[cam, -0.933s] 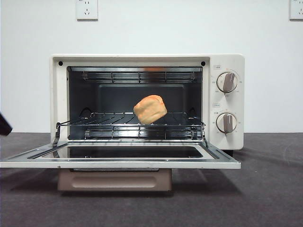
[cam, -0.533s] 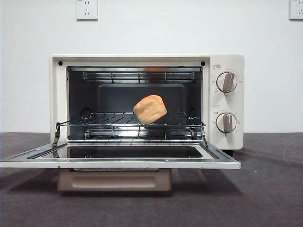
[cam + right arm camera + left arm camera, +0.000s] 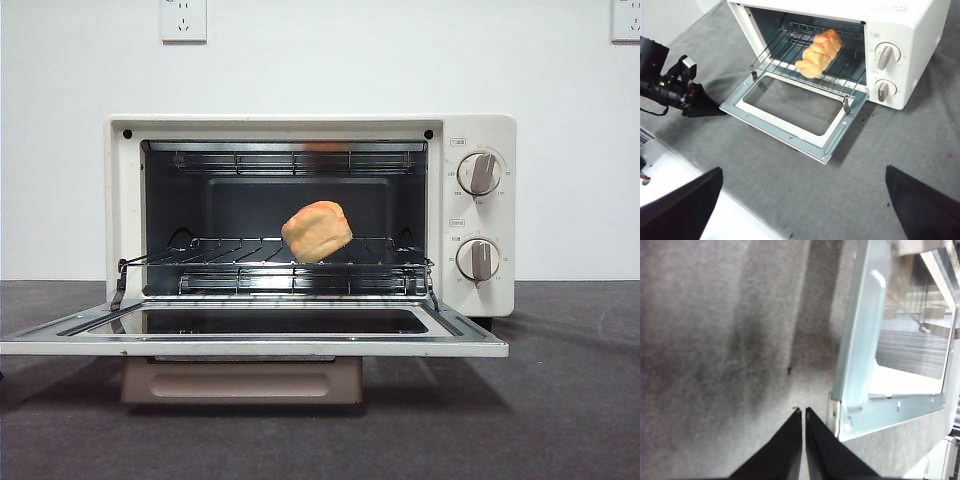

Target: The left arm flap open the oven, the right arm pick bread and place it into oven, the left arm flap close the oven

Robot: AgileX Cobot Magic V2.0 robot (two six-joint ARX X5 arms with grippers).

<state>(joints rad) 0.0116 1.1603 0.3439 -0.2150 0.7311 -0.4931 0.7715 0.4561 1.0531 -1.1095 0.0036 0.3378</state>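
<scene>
Front view: oven point(image 3: 487, 130) facing the camera, door point(image 3: 250, 345) dropped flat and level, handle point(image 3: 240, 381) hanging below its front edge. Bread point(image 3: 317, 231) resting on the wire rack point(image 3: 215, 262), about mid-width, showing only a rounded end, so long axis running front to back. No gripper visible here.

Left wrist view: left gripper point(image 3: 801, 415) low over the grey table point(image 3: 715, 340), jaws pressed together with only a hairline between them, holding nothing. Tips just beside the outer corner of the open door point(image 3: 860, 355), near but apparently not touching. Glass pane and rack beyond it.

Right wrist view: right gripper point(image 3: 802, 200) high and well back from the oven point(image 3: 910, 45), jaws spread wide, empty. Bread point(image 3: 819, 52) seen here as a long braided loaf lying on the rack point(image 3: 790, 55), long axis pointing from the opening toward the back wall, its near end reaching out to the oven's mouth. Left gripper point(image 3: 702, 106) seen as the black wedge at the door's point(image 3: 790, 125) outer corner on the side away from the knobs point(image 3: 883, 54), far nearer the door than the right one.

Judgement: bread placed, closing left to do. Coming move likely hinging on getting the closed tips under the door edge, which lies just to the side of them, then lifting upward about the hinge; a slip off the thin metal rim the likely risk.
</scene>
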